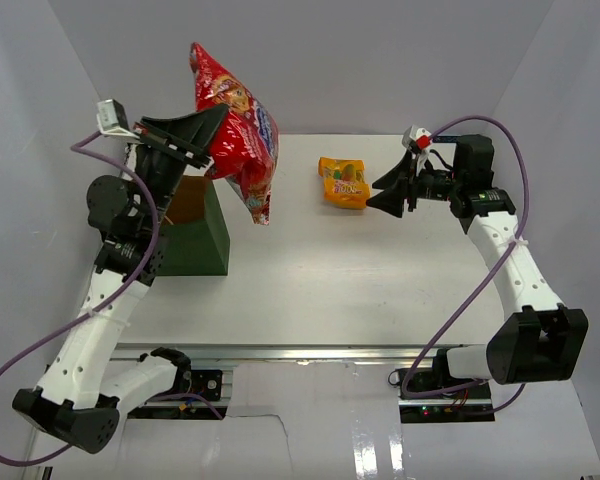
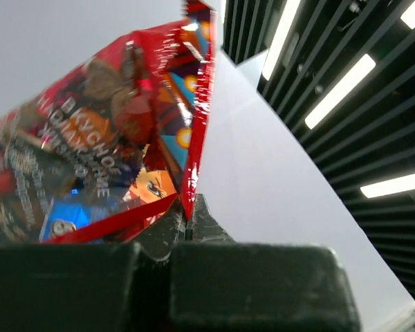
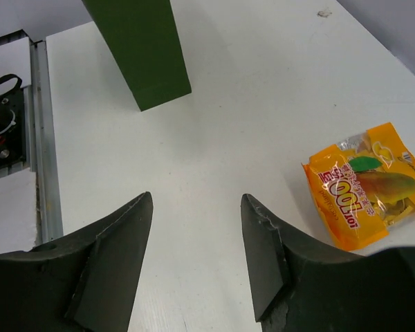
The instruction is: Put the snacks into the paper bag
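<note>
Left gripper (image 2: 187,223) pinched tight on the edge seam of the red chip bag (image 1: 242,135), which sticks out past the jaws, lifted clear of the table (image 1: 380,285). The chip bag looks light, puffed with air and crinkly, with slick film, so a seam hold like this one seems right; squeezing the belly would likely crush the chips or let it slide. The paper bag (image 1: 202,238) stands below and a little to one side of these jaws, its brown mouth partly under the arm; I cannot tell whether the chip bag is over the mouth. Right gripper (image 3: 197,207) has its jaws apart with nothing between them. The orange pouch (image 3: 368,183) lies flat on the table beyond the tips of the jaws, near but not touching. The pouch looks soft, thin and glossy; probably best taken across a sealed edge or its narrow width. Its flatness may make the fingers skid on the tabletop
</note>
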